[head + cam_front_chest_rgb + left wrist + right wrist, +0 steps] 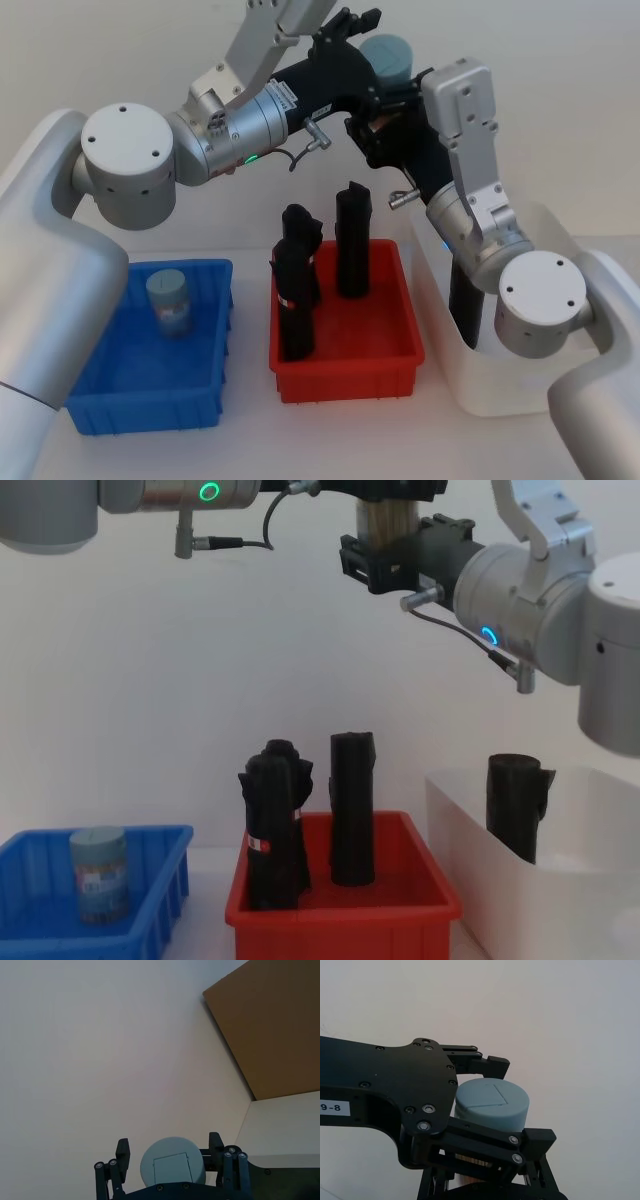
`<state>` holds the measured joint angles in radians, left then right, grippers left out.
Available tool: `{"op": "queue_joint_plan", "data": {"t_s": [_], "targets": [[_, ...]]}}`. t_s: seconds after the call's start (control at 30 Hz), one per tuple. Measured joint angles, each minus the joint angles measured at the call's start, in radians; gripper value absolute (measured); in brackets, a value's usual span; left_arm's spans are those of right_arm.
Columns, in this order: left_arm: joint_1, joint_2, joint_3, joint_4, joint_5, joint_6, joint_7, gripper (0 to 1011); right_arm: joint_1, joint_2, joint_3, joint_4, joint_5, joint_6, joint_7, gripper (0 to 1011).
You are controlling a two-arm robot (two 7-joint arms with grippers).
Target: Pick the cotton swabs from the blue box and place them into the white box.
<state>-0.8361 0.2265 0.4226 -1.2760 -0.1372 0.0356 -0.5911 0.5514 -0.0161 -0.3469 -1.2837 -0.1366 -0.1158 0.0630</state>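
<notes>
One tub of cotton swabs with a pale blue-grey lid is held high above the red tray. My left gripper reaches in from the left and is open around it near the lid. My right gripper comes up from the right and clasps the clear lower body. In the right wrist view the lid shows between the left gripper's black fingers. A second tub stands upright in the blue box. The white box sits at the right.
A red tray between the two boxes holds tall black rolls, two of them side by side. Another black roll leans inside the white box. The right arm's elbow hangs over the white box.
</notes>
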Motion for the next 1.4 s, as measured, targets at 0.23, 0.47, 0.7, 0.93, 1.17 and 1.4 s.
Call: {"op": "queue_joint_plan", "data": {"t_s": [0.23,0.47,0.7,0.93,1.17,1.4], "targets": [[0.0,0.0,0.0,0.0,0.0,0.0,0.0,1004,-0.011,0.011,0.011,-0.01,0.003,0.011,-0.017,650],[0.0,0.0,0.0,0.0,0.0,0.0,0.0,1004,-0.041,0.034,0.031,-0.036,0.023,0.037,-0.06,650],[0.0,0.0,0.0,0.0,0.0,0.0,0.0,1004,-0.085,0.062,0.058,-0.071,0.058,0.07,-0.12,650],[0.0,0.0,0.0,0.0,0.0,0.0,0.0,1004,-0.14,0.096,0.094,-0.117,0.121,0.126,-0.194,652],[0.0,0.0,0.0,0.0,0.0,0.0,0.0,1004,-0.18,0.121,0.123,-0.151,0.179,0.202,-0.232,650],[0.0,0.0,0.0,0.0,0.0,0.0,0.0,1004,-0.203,0.14,0.143,-0.175,0.222,0.292,-0.224,650]]}}
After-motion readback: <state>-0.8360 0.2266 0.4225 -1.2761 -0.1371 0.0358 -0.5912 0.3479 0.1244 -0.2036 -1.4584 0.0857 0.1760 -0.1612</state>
